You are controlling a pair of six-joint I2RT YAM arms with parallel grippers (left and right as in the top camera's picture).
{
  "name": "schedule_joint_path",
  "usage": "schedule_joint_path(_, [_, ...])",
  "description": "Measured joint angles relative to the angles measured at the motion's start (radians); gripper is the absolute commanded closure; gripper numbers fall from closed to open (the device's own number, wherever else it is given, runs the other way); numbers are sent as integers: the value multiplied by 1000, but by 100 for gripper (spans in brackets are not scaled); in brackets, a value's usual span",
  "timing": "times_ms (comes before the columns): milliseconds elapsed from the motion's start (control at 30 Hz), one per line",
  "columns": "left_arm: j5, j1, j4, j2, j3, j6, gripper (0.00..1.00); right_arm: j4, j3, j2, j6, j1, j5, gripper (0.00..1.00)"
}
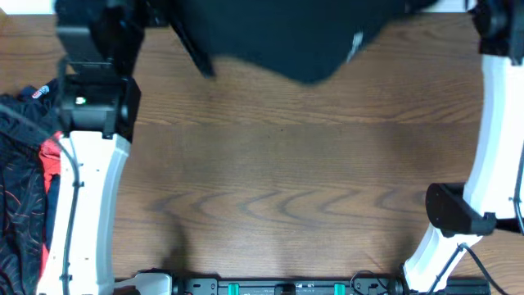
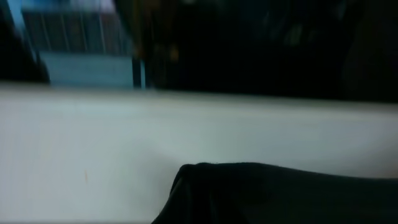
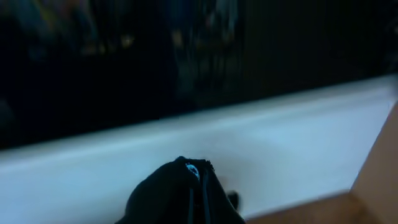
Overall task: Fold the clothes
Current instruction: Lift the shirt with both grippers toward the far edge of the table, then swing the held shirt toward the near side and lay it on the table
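Note:
The black shirt (image 1: 278, 37) hangs spread across the far edge of the overhead view, lifted above the wooden table (image 1: 286, 188), with a small white logo (image 1: 357, 43) near its right side. In the left wrist view the shirt (image 2: 280, 193) drapes over my left gripper (image 2: 205, 202) and hides the fingers. In the right wrist view a bunched corner of the shirt (image 3: 168, 199) with a white print sits at my right gripper (image 3: 199, 190), fingers hidden by the fabric. Both grippers hold the shirt up by its upper edge.
A pile of other clothes lies at the left table edge beside the left arm: a black patterned garment (image 1: 18, 205), a red one (image 1: 51, 154) and a navy one (image 1: 33, 92). The right arm's base (image 1: 454, 209) stands at the right front.

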Motion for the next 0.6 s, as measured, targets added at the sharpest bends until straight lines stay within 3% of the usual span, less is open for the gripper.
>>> schedule_joint_path(300, [-14, 0, -134, -2, 60, 29, 94, -255, 9, -31, 11, -7, 18, 99])
schedule_joint_path(600, [87, 0, -405, 257, 57, 12, 94, -499, -212, 65, 67, -10, -82, 99])
